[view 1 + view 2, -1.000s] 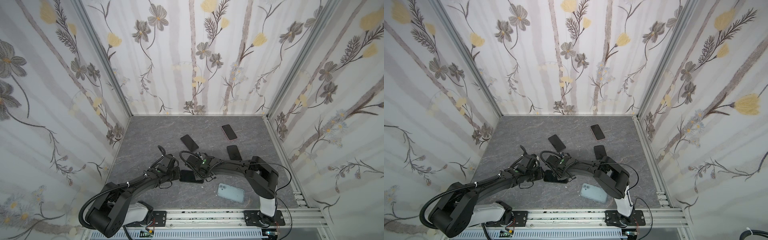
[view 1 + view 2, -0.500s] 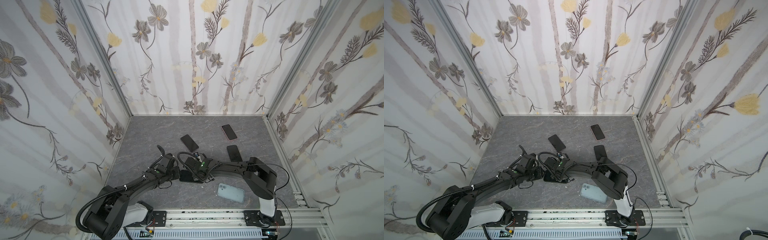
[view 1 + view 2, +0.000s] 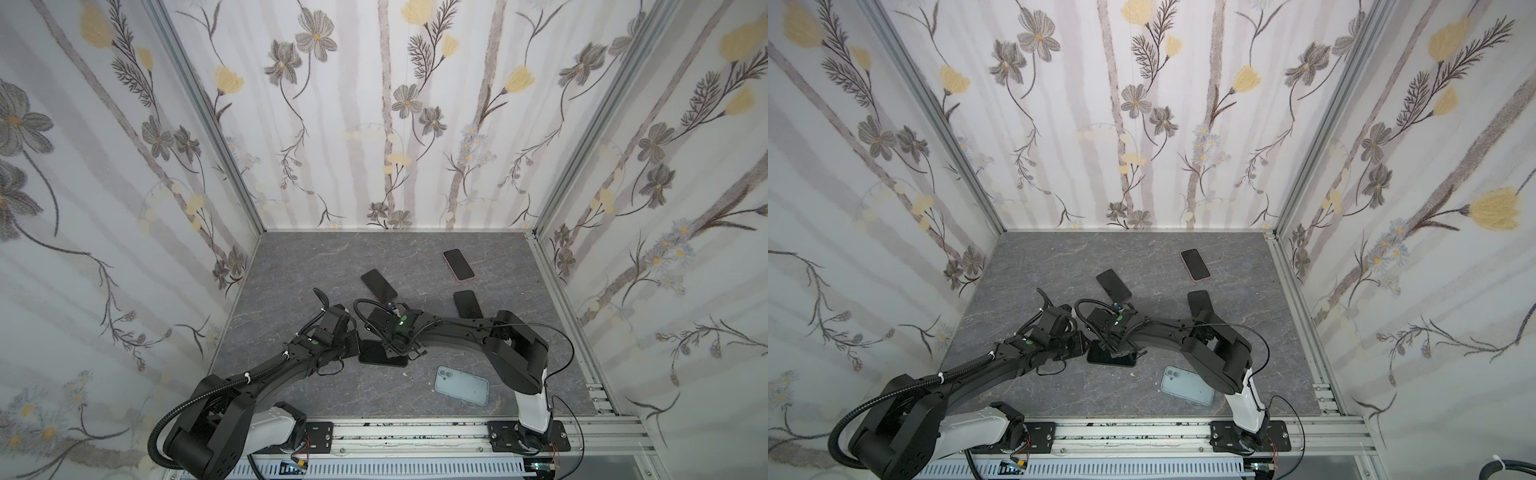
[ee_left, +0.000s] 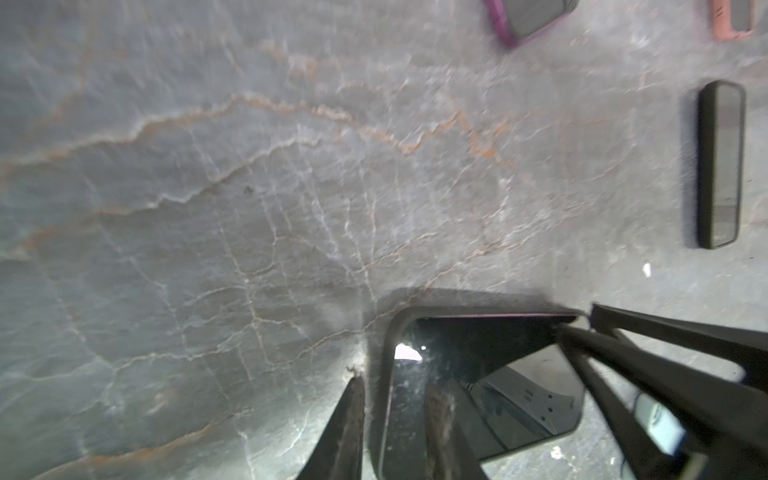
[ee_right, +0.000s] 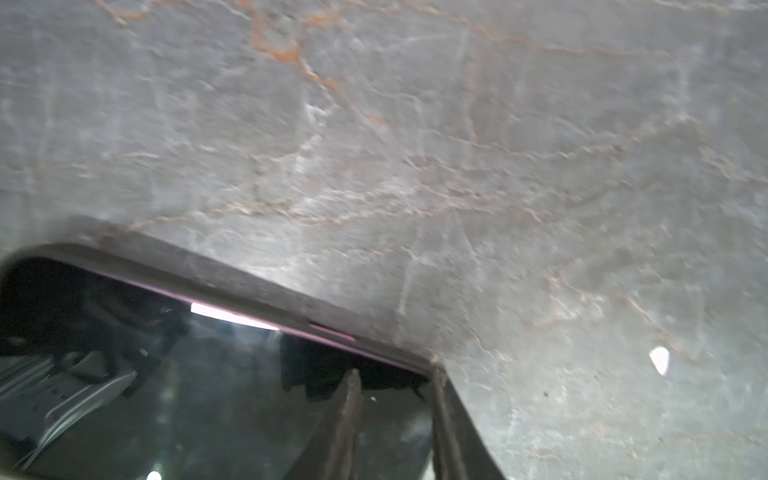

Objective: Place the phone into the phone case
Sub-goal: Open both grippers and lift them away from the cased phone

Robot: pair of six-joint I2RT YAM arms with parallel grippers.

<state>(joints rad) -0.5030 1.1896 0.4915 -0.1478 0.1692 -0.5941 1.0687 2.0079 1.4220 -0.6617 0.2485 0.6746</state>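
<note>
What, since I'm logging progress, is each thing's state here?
phone: screen up in black case, purple edge showing
left claw: straddling case rim, grip unclear
right claw: parted over case rim
blue phone: face down
purple-cased phone: screen up
pink-cased phone: screen up
black-cased phone: screen up

Two matte black jointed limbs, left arm [image 3: 266,374] and right arm [image 3: 457,328]; white housing [image 3: 270,428] at each foot; black base plates [image 3: 500,436] with screws; small green lights [image 3: 402,321] near the wrists; ribbed black conduit [image 3: 166,419] along the left; thin black cable [image 3: 570,347] looping off the right; left gripper [image 4: 395,382] with dark, tapered, scuffed fingers [image 4: 353,415].
</note>
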